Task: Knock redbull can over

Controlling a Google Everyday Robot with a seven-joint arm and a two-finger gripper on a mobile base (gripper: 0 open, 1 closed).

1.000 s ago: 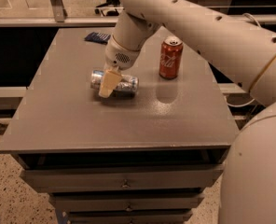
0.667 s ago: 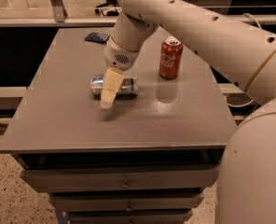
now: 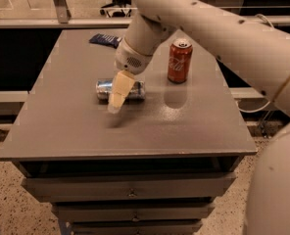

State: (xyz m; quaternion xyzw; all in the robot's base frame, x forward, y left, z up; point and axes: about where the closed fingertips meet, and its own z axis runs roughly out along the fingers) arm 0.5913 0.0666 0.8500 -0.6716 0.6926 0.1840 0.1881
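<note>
gripper [image 3: 114, 105]: hanging just over the table [image 3: 135, 136], jaws wide open, gripping nothing.
redbull can [image 3: 104, 89]: lying on its side mid-table, directly behind the gripper (label not reading clearly).
step: looking done, judging by the toppled can; next calling for lifting clear without rolling it.
Coca-Cola can [image 3: 179, 61]: standing upright, farther right, showing white script.
dark packet [image 3: 105, 39]: lying at the far edge.

Slim silver-and-blue metal redbull can [image 3: 104, 88]: shiny, reflective skin. Tan gripper [image 3: 114, 105], matt plastic look, in front of its middle. Wider red metal cola can [image 3: 179, 61] right of it: glossy. Grey tabletop [image 3: 135, 136]: matt, smooth.
</note>
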